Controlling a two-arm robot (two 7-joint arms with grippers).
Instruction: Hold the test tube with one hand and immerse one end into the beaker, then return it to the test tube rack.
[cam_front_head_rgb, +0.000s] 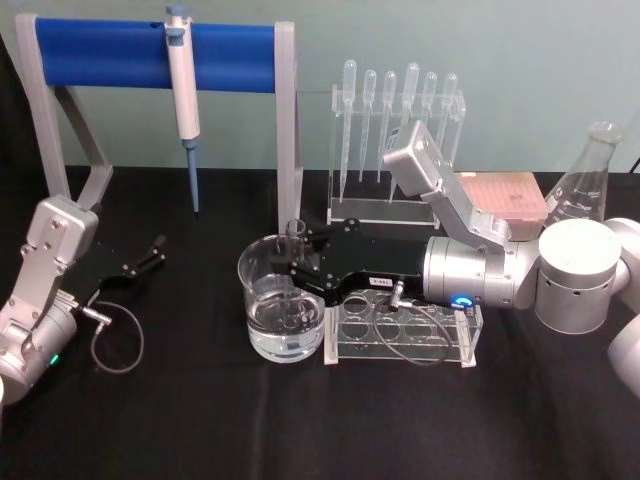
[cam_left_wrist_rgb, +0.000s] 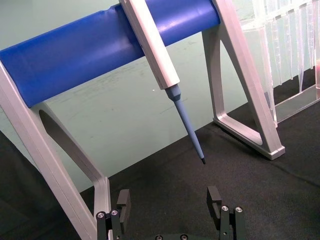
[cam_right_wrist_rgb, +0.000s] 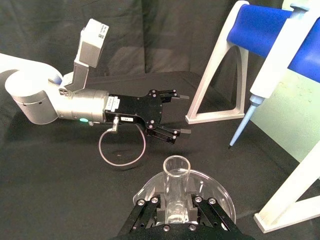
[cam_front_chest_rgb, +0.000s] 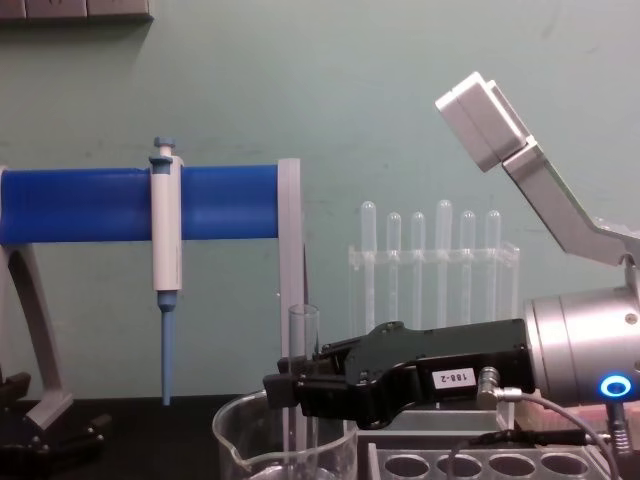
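Where the black cloth-covered table (cam_front_head_rgb: 200, 420) fills the lower part of the head view, the beaker (cam_front_head_rgb: 262, 335) stands just left of centre. It is a wide, clear glass cylinder with a rolled rim and a spout, and clear liquid fills its lower part. Upright inside it is the test tube (cam_front_head_rgb: 294, 236), a narrow clear glass tube whose flared rim rises above the beaker's rim and whose lower end sits down in the liquid. The right gripper (cam_front_head_rgb: 298, 268), matte black with a small white label on a silver cylindrical wrist, reaches in from the right of the frame. Its narrow fingers are closed on the tube just above the beaker's rim. Its body crosses over the test tube rack (cam_front_head_rgb: 470, 340), a clear block with round holes just beside the beaker's right side, and hides part of it. At the left of the frame the left gripper (cam_front_head_rgb: 150, 252) sits low over the cloth, well apart from the beaker, with its fingers spread wide. Farther back, at upper left, a white-and-blue pipettor (cam_front_head_rgb: 183, 85) hangs from a smooth blue bar (cam_front_head_rgb: 100, 55) on grey legs. A clear stand of thin plastic pipettes (cam_front_head_rgb: 400, 95) rises behind the right arm, and a pink box (cam_front_head_rgb: 510, 195) and a conical glass flask (cam_front_head_rgb: 588, 180) sit at the far right.
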